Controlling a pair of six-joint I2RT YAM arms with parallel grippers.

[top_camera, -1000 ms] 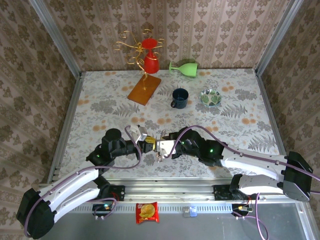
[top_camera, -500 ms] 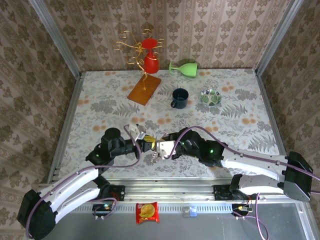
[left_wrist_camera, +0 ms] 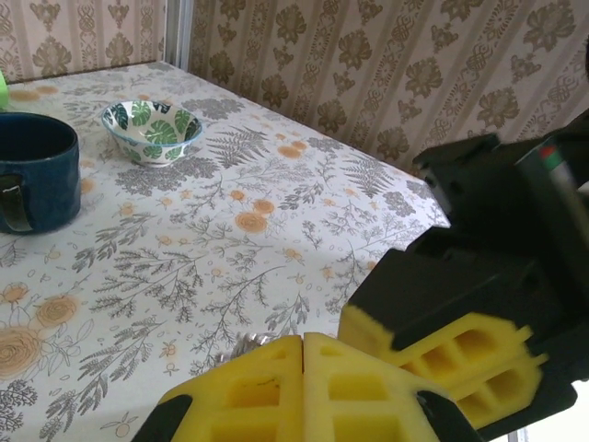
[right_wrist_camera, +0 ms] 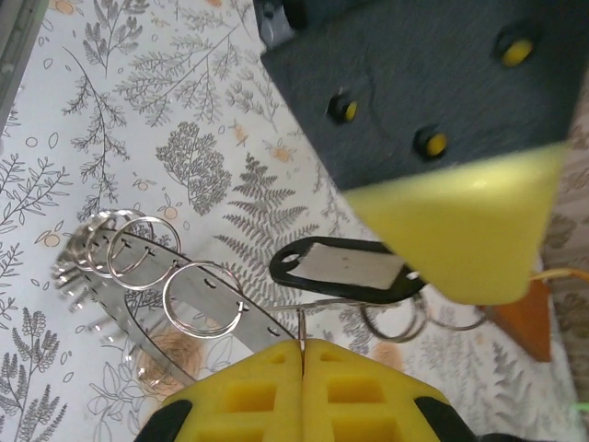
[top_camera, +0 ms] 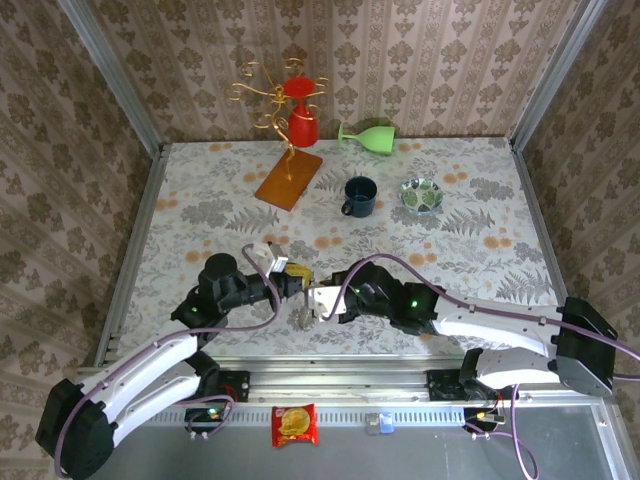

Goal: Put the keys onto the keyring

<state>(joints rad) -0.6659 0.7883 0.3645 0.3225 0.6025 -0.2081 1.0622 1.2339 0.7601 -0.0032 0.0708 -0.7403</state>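
Keys (right_wrist_camera: 345,269) at right gripper (right_wrist_camera: 302,354) fingertips

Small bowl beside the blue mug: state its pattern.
The bowl is white with green leaf prints inside and out, clearest in the left wrist view.

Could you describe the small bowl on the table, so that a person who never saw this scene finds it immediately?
Look at the far half of the flowered table, in front of the green goblet by the back wall. There a dark blue mug stands, and the small bowl sits apart on its right; only the bowl is white with green leaves inside.
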